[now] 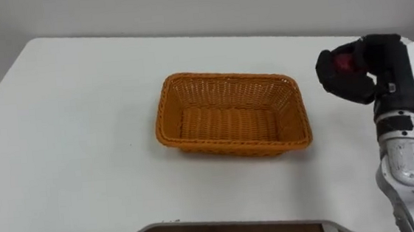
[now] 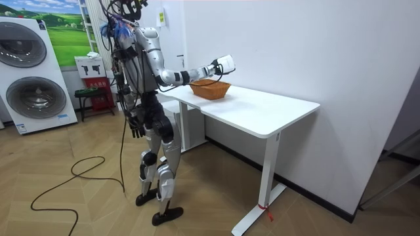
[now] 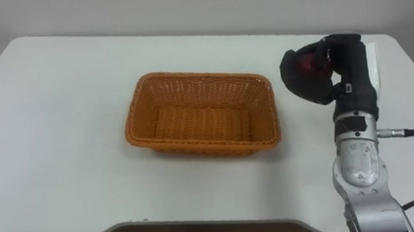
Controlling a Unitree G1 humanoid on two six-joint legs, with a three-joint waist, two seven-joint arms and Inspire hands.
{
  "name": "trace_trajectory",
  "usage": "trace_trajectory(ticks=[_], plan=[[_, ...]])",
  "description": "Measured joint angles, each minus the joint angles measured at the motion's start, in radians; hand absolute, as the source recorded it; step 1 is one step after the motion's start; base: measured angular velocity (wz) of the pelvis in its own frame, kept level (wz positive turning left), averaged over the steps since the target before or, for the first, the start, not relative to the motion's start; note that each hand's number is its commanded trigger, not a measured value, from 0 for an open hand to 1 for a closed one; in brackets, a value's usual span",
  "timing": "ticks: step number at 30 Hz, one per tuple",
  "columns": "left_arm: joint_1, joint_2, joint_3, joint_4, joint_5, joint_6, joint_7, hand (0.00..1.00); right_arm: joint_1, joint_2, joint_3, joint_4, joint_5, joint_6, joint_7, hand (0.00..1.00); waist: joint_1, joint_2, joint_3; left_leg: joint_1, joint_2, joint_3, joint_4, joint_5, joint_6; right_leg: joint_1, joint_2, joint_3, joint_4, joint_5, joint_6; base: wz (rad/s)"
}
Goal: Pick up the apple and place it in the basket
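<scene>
My right hand (image 1: 352, 81) is black and hovers above the white table (image 1: 82, 126), just right of the basket. Its fingers are curled round a red apple (image 1: 345, 62), of which a small patch shows between them. The orange wicker basket (image 1: 231, 142) stands in the middle of the table with nothing in it. In the room view the right hand (image 2: 221, 65) is held out over the basket (image 2: 211, 89), and my left hand (image 2: 135, 124) hangs at my side, below the table's level. I stand at the table's long front side.
The table's front edge (image 1: 201, 226) runs close below the basket. Bare tabletop lies left of the basket and behind it. In the room view, washing machines (image 2: 29, 72) and a small stool (image 2: 88, 98) stand behind me, away from the table.
</scene>
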Motion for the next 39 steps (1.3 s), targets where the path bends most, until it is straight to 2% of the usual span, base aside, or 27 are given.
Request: trace_trajectory(ticks=[3,4,8,9,10,11,12,17,22,31,39], plan=[[-0.007,0.001,-0.019,-0.003,-0.001,-0.007,-0.005,0.0,-0.003,0.0,0.004,-0.016,-0.009,0.0,0.018,1.0,-0.001,0.01,0.0009,-0.007,0.0,0.001,0.004,0.0,0.0,-0.005,0.0,0.001,0.002,0.0,-0.001,0.0],[-0.013,0.0,-0.02,-0.002,-0.001,-0.007,-0.006,0.0,-0.003,0.0,0.011,-0.029,-0.02,0.0,0.022,1.0,0.001,0.008,-0.0032,-0.016,0.001,0.001,0.004,0.0,0.0,-0.013,0.0,0.0,0.004,0.001,-0.002,0.0],[-0.029,-0.002,-0.045,0.003,0.0,-0.007,-0.004,0.0,-0.007,-0.001,0.067,-0.049,-0.039,0.0,0.031,1.0,0.012,0.014,-0.0013,-0.019,0.002,0.007,0.005,0.001,-0.002,-0.027,0.0,0.002,0.016,0.001,-0.002,-0.04],[-0.037,-0.004,-0.046,0.007,0.0,-0.008,-0.004,0.0,-0.007,0.0,0.083,-0.051,-0.044,0.001,0.043,0.92,0.018,0.013,-0.0013,-0.019,0.002,0.007,0.005,0.001,-0.002,-0.027,0.0,0.002,0.016,0.001,-0.002,0.0],[-0.043,-0.005,-0.048,0.009,0.0,-0.008,-0.005,0.0,-0.007,0.0,0.092,-0.056,-0.05,0.001,0.059,0.6,0.021,0.011,-0.0011,-0.019,0.002,0.007,0.005,0.001,-0.002,-0.027,0.0,0.001,0.016,0.001,-0.002,0.0],[-0.043,-0.004,-0.05,0.009,-0.001,-0.008,-0.005,0.0,-0.008,0.0,0.098,-0.059,-0.049,0.001,0.065,0.22,0.024,0.009,-0.0015,-0.019,0.002,0.007,0.005,0.001,-0.002,-0.027,0.0,0.0,0.016,0.001,-0.002,0.0],[-0.042,-0.003,-0.056,0.009,-0.001,-0.006,-0.005,0.0,-0.012,0.0,0.116,-0.063,-0.048,0.001,0.072,0.0,0.025,0.006,-0.0027,-0.018,0.002,0.007,0.005,0.001,-0.002,-0.027,0.0,0.0,0.016,0.001,-0.002,0.0],[-0.041,-0.003,-0.065,0.01,-0.001,-0.005,-0.006,0.0,-0.025,0.001,0.149,-0.065,-0.05,0.003,0.117,0.0,0.032,-0.003,-0.0022,-0.016,0.001,0.006,0.005,0.001,-0.002,-0.024,-0.001,-0.001,0.015,0.001,-0.002,0.0],[-0.051,-0.002,-0.088,0.01,-0.002,-0.005,-0.003,0.0,-0.035,0.002,0.17,-0.065,-0.072,0.023,0.146,0.0,0.046,-0.006,-0.0022,-0.018,0.001,0.005,0.007,0.001,-0.002,-0.025,-0.002,-0.003,0.016,0.001,-0.002,0.0],[-0.072,0.004,-0.137,0.023,-0.003,-0.005,0.002,0.0,-0.038,0.002,0.237,-0.065,-0.083,0.023,0.149,0.0,0.048,-0.001,0.0017,-0.022,0.001,-0.005,0.012,0.001,-0.002,-0.023,-0.002,-0.012,0.016,0.001,-0.002,0.02],[-0.089,0.006,-0.147,0.039,-0.003,-0.005,-0.003,0.0,-0.038,0.002,0.238,-0.065,-0.089,0.023,0.176,0.0,0.048,0.004,0.0045,-0.028,0.001,-0.008,0.012,0.001,-0.002,-0.026,-0.003,-0.016,0.015,0.001,-0.002,0.01]])
